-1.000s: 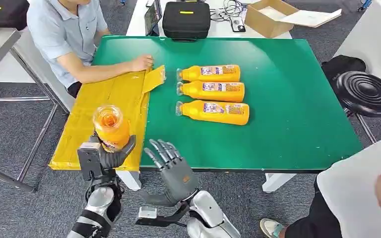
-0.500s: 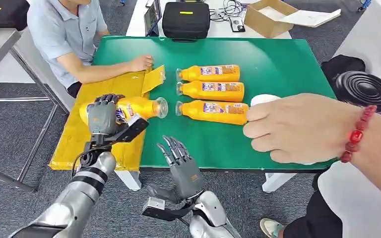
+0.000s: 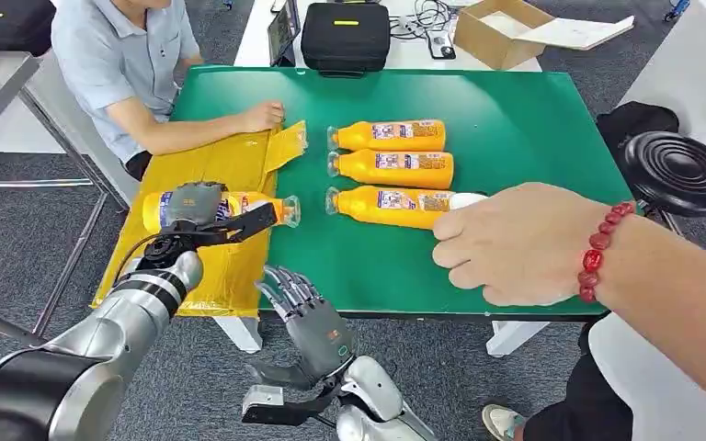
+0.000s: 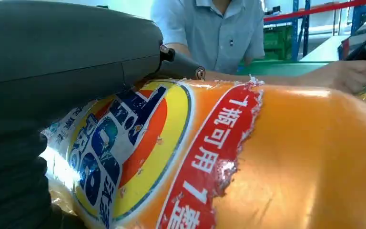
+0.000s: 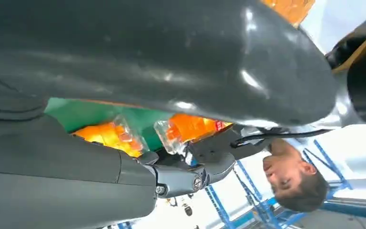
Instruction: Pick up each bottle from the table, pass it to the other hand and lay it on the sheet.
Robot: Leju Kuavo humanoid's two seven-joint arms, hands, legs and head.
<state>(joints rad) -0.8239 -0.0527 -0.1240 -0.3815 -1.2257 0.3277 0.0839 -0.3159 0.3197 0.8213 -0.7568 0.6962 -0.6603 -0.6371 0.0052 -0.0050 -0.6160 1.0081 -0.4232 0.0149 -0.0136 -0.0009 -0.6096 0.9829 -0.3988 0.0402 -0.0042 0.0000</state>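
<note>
**Bottle held flat over the sheet**

The left robot hand clamps the bottle over the yellow sheet, long axis running nine to three, cap toward three. The right robot hand, fingers apart, waits at five o'clock from the bottle.

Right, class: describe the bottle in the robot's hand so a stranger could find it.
Start at the green table, then the yellow sheet on its left edge. One orange bottle lies there, gripped by the left hand; the other three bottles lie together on bare green.
</note>
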